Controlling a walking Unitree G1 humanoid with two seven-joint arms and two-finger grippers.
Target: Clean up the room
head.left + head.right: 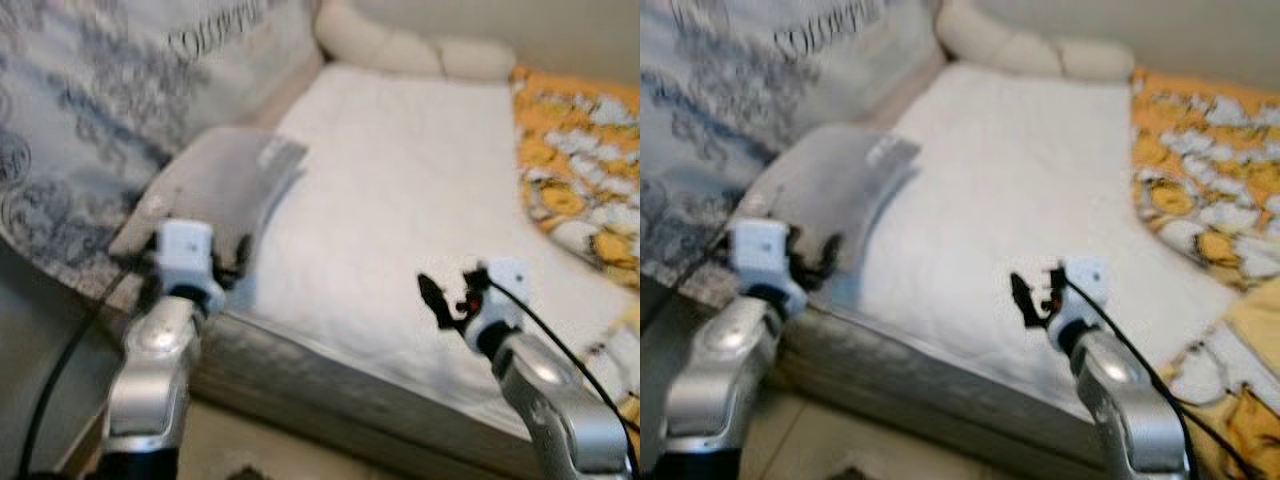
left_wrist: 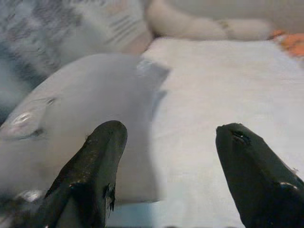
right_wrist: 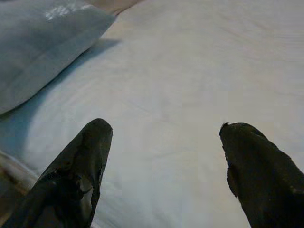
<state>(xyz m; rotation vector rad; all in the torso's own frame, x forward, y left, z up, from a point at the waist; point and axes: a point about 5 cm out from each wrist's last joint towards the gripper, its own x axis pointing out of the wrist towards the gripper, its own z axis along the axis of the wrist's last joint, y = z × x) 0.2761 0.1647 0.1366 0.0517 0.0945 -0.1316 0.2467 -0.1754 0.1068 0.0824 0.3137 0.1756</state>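
One grey pillow point(image 1: 215, 190) lies at the bed's point(image 1: 400, 200) left front corner, its long axis running from the near edge back toward the headboard end, where a pale label patch shows on its far corner. It rests partly on the white sheet and partly against a grey patterned fabric surface rising along the bed's left side.

Left wrist view brings the pillow up close, w/ the label corner and a rolled cream bolster point(image 2: 204, 26) beyond; the right wrist view catches just one corner of the pillow across bare white sheet.

Left gripper point(image 1: 228, 258) hovers at the pillow's near end, jaws released and spread wide, nothing between them. Right gripper point(image 1: 440, 300) hangs over the sheet nr the bed's front edge, well apart from the pillow, jaws likewise spread and empty.

Head views add what the wrist cams lack: one orange-and-white cartoon-print quilt point(image 1: 580, 170) bunched on the bed's right side, two silver arms, a black cable on each. The bolster lies across the far end of the bed. Head views are blurred.
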